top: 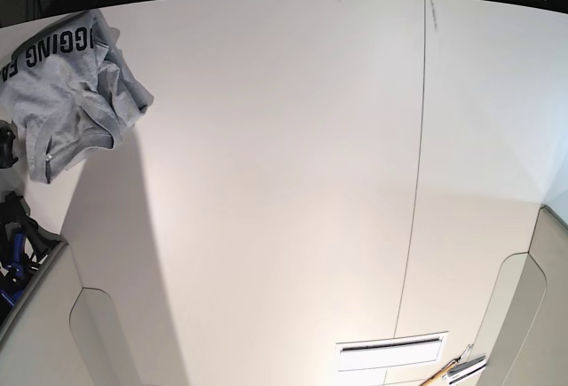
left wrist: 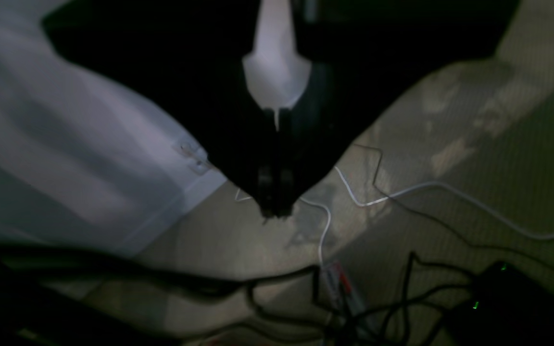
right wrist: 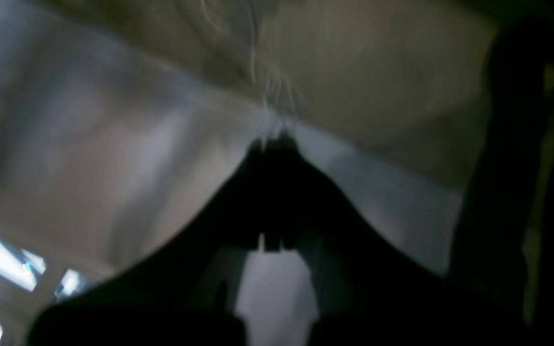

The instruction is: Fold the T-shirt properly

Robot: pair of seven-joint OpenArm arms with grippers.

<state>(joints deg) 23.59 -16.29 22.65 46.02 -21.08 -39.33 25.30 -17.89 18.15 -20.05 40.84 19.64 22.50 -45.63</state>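
The grey T-shirt (top: 75,93) lies crumpled in a heap at the far left corner of the white table (top: 284,182), with black lettering showing on top. Neither arm shows in the base view. My left gripper (left wrist: 275,211) is a dark shape in the left wrist view, its fingers together and empty, hanging over the floor beside the table's edge (left wrist: 65,144). My right gripper (right wrist: 274,142) is a blurred dark shape in the right wrist view, its fingers together and empty, off the table's edge. The shirt shows in neither wrist view.
White and black cables (left wrist: 402,197) and a black box with green lights (left wrist: 498,298) lie on the floor under the left gripper. A thin seam (top: 417,182) runs down the table. Blue gear (top: 13,253) sits at the left edge; tools (top: 457,370) sit at the front right.
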